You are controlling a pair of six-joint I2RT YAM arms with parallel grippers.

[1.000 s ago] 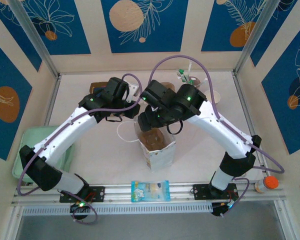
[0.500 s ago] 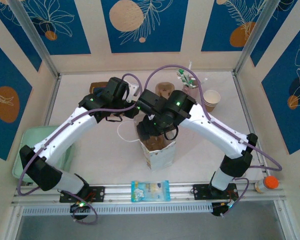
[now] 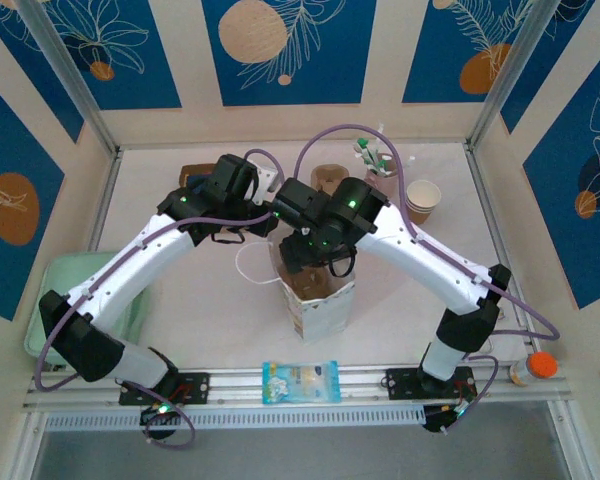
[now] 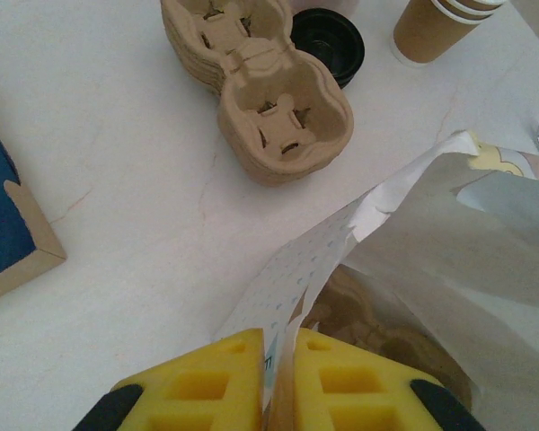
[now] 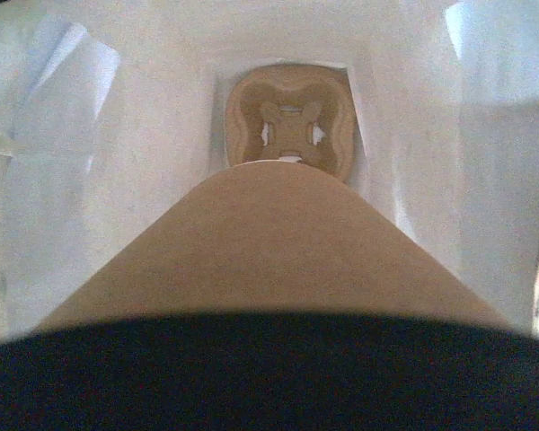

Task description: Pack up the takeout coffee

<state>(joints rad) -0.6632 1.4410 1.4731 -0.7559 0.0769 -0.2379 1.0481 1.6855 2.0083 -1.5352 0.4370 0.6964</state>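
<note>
Since a second ago the right arm has been lowered and the right pincer (image 3: 302, 262) brought lower into the mouth of the white paper bag (image 3: 322, 312), so more of the stack of brown cups (image 3: 423, 198) is in view. The takeout coffee (image 5: 269, 242) is held inside the bag by the right pincer, whose fingers are hidden; its long axis stands upright, narrow base pointed down at the pulp cup carrier (image 5: 290, 126). The bag's rim is pinched tight in the left pincer (image 4: 278, 350).
</note>
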